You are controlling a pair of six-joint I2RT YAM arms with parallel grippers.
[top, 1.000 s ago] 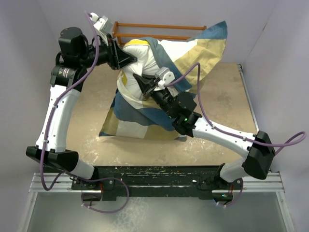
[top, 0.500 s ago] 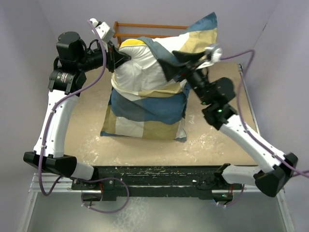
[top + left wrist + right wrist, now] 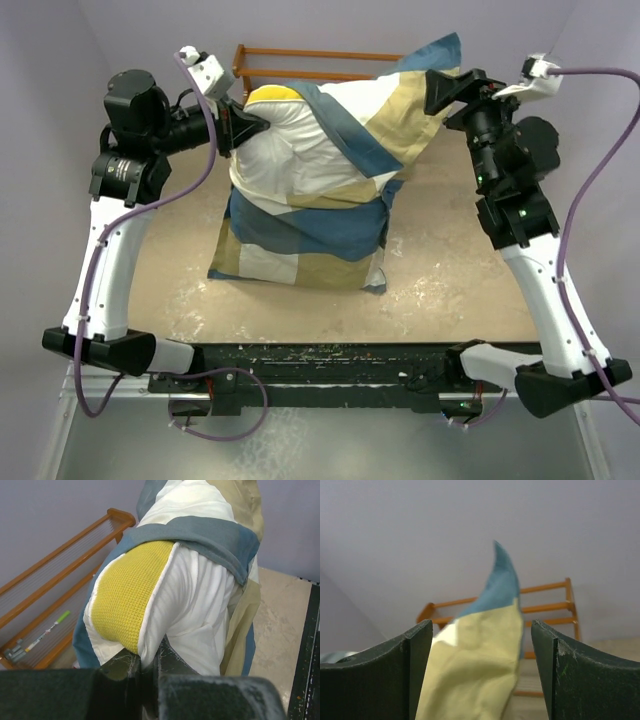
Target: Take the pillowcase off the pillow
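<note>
Left end effector point(image 3: 150, 656): clamped on pillow point(image 3: 200, 605) corner.
Right end effector point(image 3: 481, 630): spread wide — pillowcase point(image 3: 470, 680) tip ungripped.
Advice: tip was best regripped deeper.

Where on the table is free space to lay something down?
Bare tan tabletop lies right of the blue-tan-white plaid pillowcase, and in a strip between it and the black base rail. Crowded behind: orange wooden rack, left gripper, right gripper.

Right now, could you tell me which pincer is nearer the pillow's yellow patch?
Left. Left pincer grips the pillow right beside the patch; right pincer is open at the pillowcase's raised corner.
</note>
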